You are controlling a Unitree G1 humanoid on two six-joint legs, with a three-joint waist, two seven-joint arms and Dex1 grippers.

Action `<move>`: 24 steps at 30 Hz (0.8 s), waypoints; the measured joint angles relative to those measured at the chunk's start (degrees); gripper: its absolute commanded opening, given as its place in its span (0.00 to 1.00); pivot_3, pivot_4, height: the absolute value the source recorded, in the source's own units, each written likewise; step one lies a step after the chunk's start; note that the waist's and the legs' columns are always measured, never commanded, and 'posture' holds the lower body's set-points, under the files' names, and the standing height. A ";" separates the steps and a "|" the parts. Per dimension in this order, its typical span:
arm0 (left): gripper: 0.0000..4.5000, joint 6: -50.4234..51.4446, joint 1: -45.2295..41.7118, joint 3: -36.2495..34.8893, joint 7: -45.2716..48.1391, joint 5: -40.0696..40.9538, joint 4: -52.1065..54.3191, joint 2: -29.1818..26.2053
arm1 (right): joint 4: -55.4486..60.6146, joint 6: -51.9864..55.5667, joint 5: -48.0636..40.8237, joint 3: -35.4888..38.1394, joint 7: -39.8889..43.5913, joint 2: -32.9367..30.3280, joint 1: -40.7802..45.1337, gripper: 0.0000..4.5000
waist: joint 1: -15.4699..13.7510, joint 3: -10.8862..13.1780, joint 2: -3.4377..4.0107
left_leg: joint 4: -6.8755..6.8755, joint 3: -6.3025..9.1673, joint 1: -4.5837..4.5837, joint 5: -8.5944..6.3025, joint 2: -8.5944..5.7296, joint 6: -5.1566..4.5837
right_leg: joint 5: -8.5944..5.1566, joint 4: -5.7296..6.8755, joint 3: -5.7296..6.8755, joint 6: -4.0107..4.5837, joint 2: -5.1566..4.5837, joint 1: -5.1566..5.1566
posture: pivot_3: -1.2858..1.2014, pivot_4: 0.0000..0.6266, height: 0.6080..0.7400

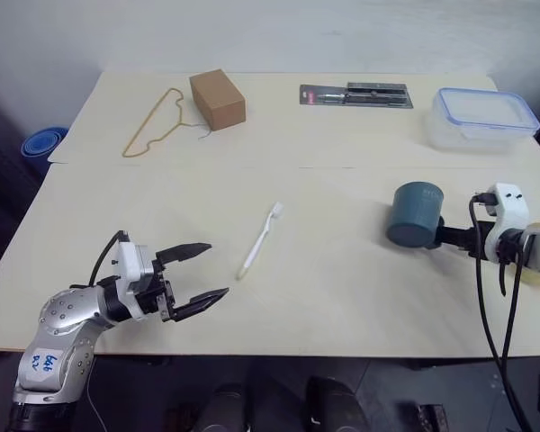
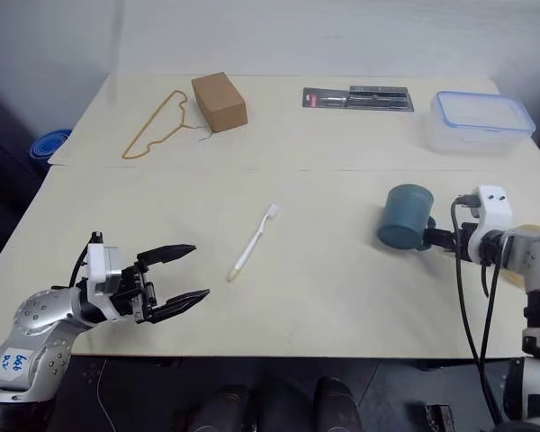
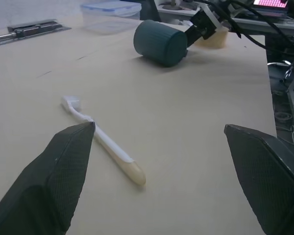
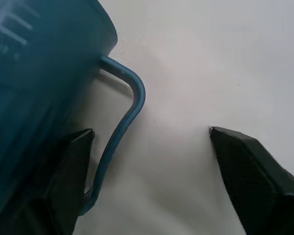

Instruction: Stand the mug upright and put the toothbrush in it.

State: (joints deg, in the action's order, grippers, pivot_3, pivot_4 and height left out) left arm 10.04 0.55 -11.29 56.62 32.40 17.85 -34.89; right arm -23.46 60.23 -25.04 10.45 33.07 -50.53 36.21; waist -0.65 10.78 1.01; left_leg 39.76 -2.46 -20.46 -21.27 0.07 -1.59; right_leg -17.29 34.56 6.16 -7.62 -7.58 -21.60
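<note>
The dark teal mug [image 1: 416,214] lies on its side at the right of the table, its closed bottom facing me. My right gripper [image 4: 151,131] is just to the right of it and open; the mug's thin handle [image 4: 132,98] passes between the fingers, close to one of them. The white toothbrush [image 1: 259,241] lies flat mid-table, bristled head pointing away from me. My left gripper [image 1: 216,270] hovers open near the front left edge, a short way left of the toothbrush's handle end [image 3: 132,174], with nothing between its fingers.
A brown box [image 1: 218,99] and a yellow clothes hanger lie at the back left. At the back right are a black-and-red packaged tool [image 1: 355,94] and a clear lidded container [image 1: 481,117]. A yellowish tape roll [image 3: 213,39] sits behind my right gripper.
</note>
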 measured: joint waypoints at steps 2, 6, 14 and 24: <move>1.00 -0.01 -0.30 0.04 0.01 0.00 -0.05 0.00 | -1.61 0.02 1.42 -1.95 1.37 -0.03 1.99 0.50 | 0.41 0.00 0.00 | -0.01 0.01 0.00 0.00 0.00 0.01 | 0.00 0.00 0.01 0.00 0.00 0.00 | 0.52 0.24 1.00; 1.00 -0.10 -0.99 0.03 0.29 0.00 -0.17 -0.01 | -3.36 1.20 2.69 -4.28 4.83 -0.17 4.23 0.18 | 0.73 0.00 0.00 | -0.04 0.04 -0.01 0.00 0.00 0.01 | 0.00 -0.01 0.03 0.00 0.00 0.00 | 0.52 0.24 1.00; 1.00 -0.22 -0.42 -0.70 0.29 -0.01 -0.57 -0.05 | 1.57 -18.57 3.05 -2.26 13.68 5.74 0.50 0.01 | 1.02 -0.05 -0.13 | -0.08 -0.05 0.02 -0.04 0.07 0.08 | 0.00 -0.07 0.01 0.00 0.07 -0.02 | 0.52 0.24 1.00; 1.00 -0.89 0.18 -3.05 -2.12 -0.04 -1.14 0.34 | 1.28 -67.73 9.53 -3.92 11.90 29.80 -4.41 0.01 | 0.78 -0.03 -0.10 | -0.09 0.14 -0.03 0.01 -0.07 0.09 | 0.00 0.07 0.01 0.00 0.00 -0.10 | 0.52 0.24 1.00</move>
State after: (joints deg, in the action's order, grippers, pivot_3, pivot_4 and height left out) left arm 9.15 0.72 -14.34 54.51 32.36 16.71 -34.55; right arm -22.18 -7.49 -15.51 6.53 44.96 -20.73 31.80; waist 0.13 10.75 0.91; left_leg 39.67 -2.31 -20.50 -21.26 0.01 -1.50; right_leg -17.30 34.63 6.17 -7.61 -7.58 -21.70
